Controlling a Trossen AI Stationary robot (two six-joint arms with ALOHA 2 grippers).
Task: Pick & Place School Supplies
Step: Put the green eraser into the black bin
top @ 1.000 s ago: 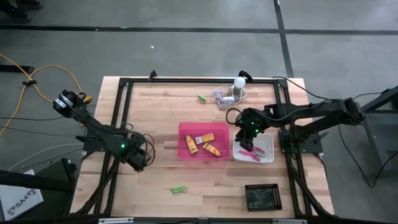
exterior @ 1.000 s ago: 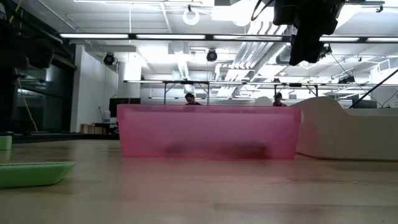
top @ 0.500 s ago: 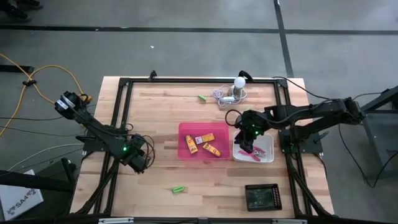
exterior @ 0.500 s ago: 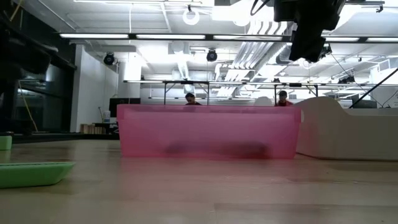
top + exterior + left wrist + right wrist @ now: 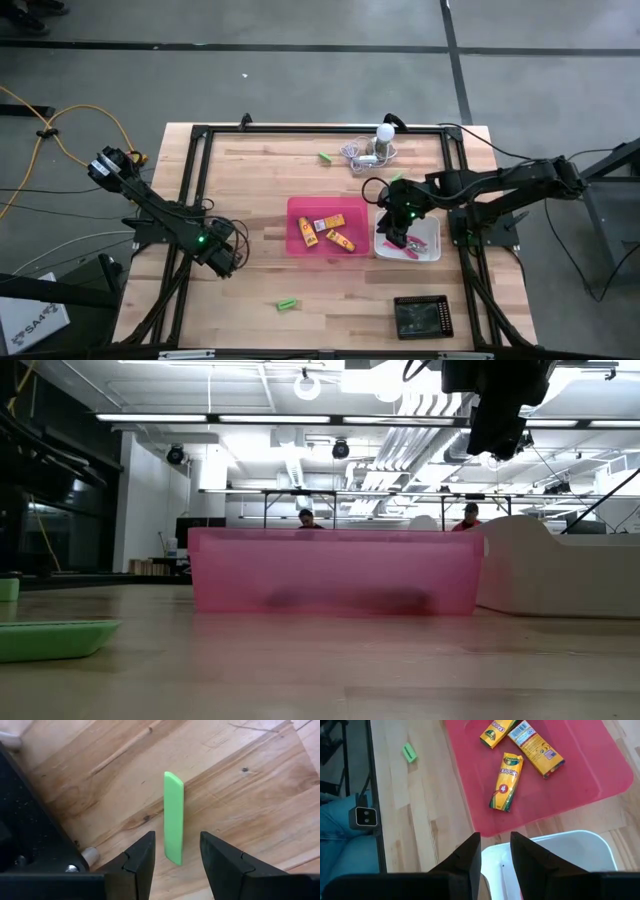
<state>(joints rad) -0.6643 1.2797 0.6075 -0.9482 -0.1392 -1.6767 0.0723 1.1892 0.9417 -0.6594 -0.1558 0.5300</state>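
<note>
Centrally on the tabletop [image 5: 260,190] sits the pink tray [image 5: 328,226], holding three yellow-orange crayon boxes [image 5: 506,788]; one reads "Crayola" with a "4" on its face. Right gripper [image 5: 397,236] hovers over the white tray [image 5: 430,240] just beside the pink one, fingers [image 5: 465,855] parted, nothing between them. Pink-handled scissors [image 5: 408,247] lie in the white tray. Left gripper [image 5: 226,258] hangs low near the left edge, jaws spread on either side of a green stick [image 5: 173,818] lying flat on the wood, not touching it. A second green stick [image 5: 288,303] lies toward the near edge, a third [image 5: 325,157] near the far edge beside a white bulb [image 5: 384,133]. Black tray [image 5: 421,316] at the near right corner.
</note>
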